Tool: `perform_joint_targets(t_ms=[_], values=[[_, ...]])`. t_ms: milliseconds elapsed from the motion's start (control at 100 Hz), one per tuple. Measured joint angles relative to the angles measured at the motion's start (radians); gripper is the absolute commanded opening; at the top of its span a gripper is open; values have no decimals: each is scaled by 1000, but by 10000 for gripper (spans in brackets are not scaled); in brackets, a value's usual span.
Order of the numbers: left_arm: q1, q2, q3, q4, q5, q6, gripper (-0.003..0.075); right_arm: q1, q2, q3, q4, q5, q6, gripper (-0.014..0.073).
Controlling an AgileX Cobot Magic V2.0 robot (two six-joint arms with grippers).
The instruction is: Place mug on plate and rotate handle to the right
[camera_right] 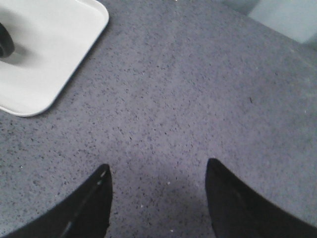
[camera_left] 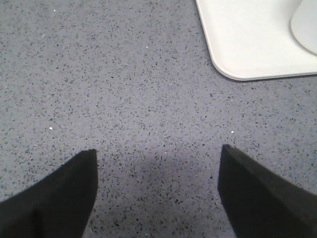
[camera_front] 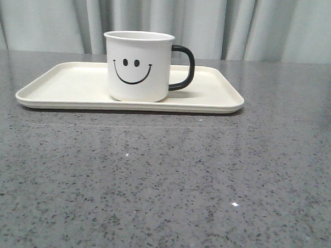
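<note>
Mug (camera_front: pixel 138 66) is sitting upright mid-plate (camera_front: pixel 57 94), handle (camera_front: pixel 184 67) already pointing right. Both grippers, left (camera_left: pixel 157 191) & right (camera_right: pixel 158 198), are hovering spread and empty over the bench (camera_front: pixel 163 184), off the plate's near corners; neither looks nearer.

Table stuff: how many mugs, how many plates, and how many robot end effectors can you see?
Mugs: 1, the mug with a smiley face.
Plates: 1, the plate under it.
End effectors: 2, the left end effector and the right end effector, both open.
Total: 4
</note>
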Motion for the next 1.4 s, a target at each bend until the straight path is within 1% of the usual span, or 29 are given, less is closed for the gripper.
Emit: perform_joint_targets(t_ms=[260, 460, 550, 720, 840, 910, 980, 1070, 1100, 1150, 1260, 1320, 1340, 1350, 1370, 1400], values=[[0, 0, 0, 0, 0, 0, 501, -11, -186, 180, 0, -47, 55, 424], [0, 0, 0, 0, -11, 0, 501, -11, -346, 230, 0, -46, 94, 424], [0, 0, 0, 0, -18, 0, 501, -11, -397, 236, 0, -14, 109, 424], [0, 0, 0, 0, -20, 0, 501, -11, -415, 252, 2, 82, 161, 424], [0, 0, 0, 0, -21, 0, 501, -11, -415, 254, 2, 108, 192, 422], [0, 0, 0, 0, -21, 0, 501, -11, -415, 254, 2, 110, 205, 396], [0, 0, 0, 0, -21, 0, 485, -11, -415, 254, 2, 110, 214, 339], [0, 0, 0, 0, -22, 0, 431, -11, -415, 254, 2, 110, 219, 230], [0, 0, 0, 0, -22, 0, 398, -11, -415, 254, 2, 110, 220, 184], [0, 0, 0, 0, -22, 0, 339, -11, -415, 254, 2, 110, 222, 116], [0, 0, 0, 0, -22, 0, 167, -11, -415, 254, 2, 110, 222, -26], [0, 0, 0, 0, -22, 0, 62, -11, -415, 254, 2, 110, 222, -74], [0, 0, 0, 0, -22, 0, 27, -11, -415, 254, 2, 110, 222, -69], [0, 0, 0, 0, -22, 0, 27, -11, -415, 254, 2, 110, 222, -66], [0, 0, 0, 0, -22, 0, -17, -11, -415, 254, 2, 110, 222, -64], [0, 0, 0, 0, -22, 0, -18, -11, -415, 254, 2, 112, 222, -66]])
